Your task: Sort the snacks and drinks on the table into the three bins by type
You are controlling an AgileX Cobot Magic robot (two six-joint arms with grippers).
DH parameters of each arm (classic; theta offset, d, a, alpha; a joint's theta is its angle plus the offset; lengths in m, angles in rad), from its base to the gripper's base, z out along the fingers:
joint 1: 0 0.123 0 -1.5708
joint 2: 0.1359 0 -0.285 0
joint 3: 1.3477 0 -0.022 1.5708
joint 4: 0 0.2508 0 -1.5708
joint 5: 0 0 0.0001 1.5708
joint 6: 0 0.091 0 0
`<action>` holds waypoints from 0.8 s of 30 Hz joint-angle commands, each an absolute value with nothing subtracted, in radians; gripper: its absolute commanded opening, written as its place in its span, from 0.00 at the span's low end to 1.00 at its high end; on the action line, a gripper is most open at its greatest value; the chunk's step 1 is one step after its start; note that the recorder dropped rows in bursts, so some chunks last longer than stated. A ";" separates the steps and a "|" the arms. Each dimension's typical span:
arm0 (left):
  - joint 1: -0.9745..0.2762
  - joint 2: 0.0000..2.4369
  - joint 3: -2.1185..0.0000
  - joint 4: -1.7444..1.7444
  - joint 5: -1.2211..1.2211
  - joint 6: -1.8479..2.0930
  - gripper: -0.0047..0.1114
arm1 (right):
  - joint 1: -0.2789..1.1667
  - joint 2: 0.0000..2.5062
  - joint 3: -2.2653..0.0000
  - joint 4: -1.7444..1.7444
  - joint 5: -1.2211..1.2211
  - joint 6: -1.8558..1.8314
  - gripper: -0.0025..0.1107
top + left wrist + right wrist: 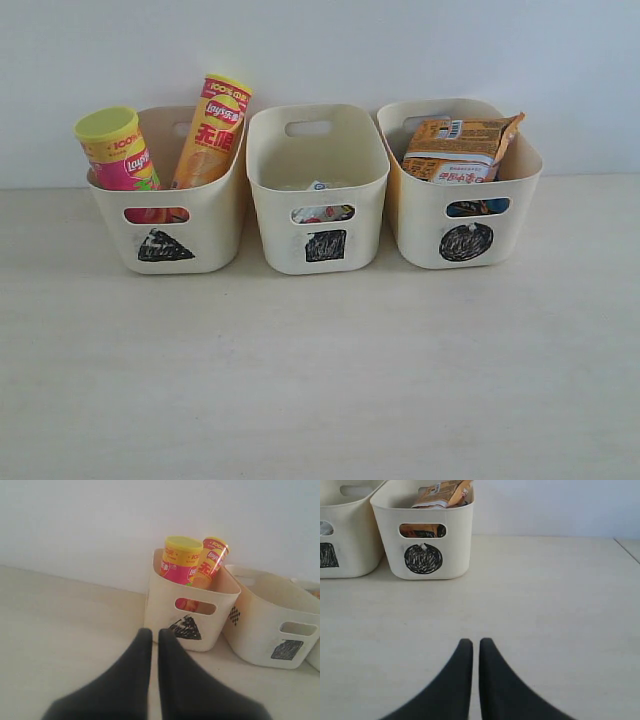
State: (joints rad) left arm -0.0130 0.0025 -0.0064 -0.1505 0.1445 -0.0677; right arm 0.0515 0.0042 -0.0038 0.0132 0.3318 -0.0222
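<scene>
Three cream bins stand in a row at the back. The triangle bin [215, 235] holds the pink chip tube [118, 150] and the taller yellow-orange tube [212, 130]. In the square bin [318, 160] only a bit of a white carton [318, 187] shows. The orange bag [458, 148] lies on top in the circle bin [500, 235], and blue shows through its handle slot. The purple carton is hidden. Neither gripper appears in the exterior view. My left gripper [155, 632] is shut and empty in front of the triangle bin [165, 605]. My right gripper [476, 642] is shut and empty, well short of the circle bin [455, 535].
A plain white wall runs behind the bins. The pale tabletop [320, 370] stretches in front of them. In the right wrist view the table's edge [627, 547] shows at the far side.
</scene>
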 commanded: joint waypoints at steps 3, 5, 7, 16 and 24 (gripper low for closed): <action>-0.010 0.000 0.000 -0.161 0.153 0.026 0.07 | 0.050 0.000 0.000 0.013 0.328 -0.022 0.04; -0.010 0.000 0.000 -0.161 0.167 0.046 0.07 | 0.050 0.000 0.000 0.013 0.328 -0.022 0.04; -0.010 0.000 0.000 -0.161 0.179 0.046 0.07 | 0.050 0.000 0.000 0.013 0.328 -0.022 0.04; -0.010 0.000 0.000 -0.161 0.260 0.046 0.07 | 0.050 0.000 0.000 0.013 0.328 -0.022 0.04; -0.010 0.000 0.000 -0.159 0.295 0.046 0.07 | 0.050 0.000 0.000 0.013 0.328 -0.022 0.04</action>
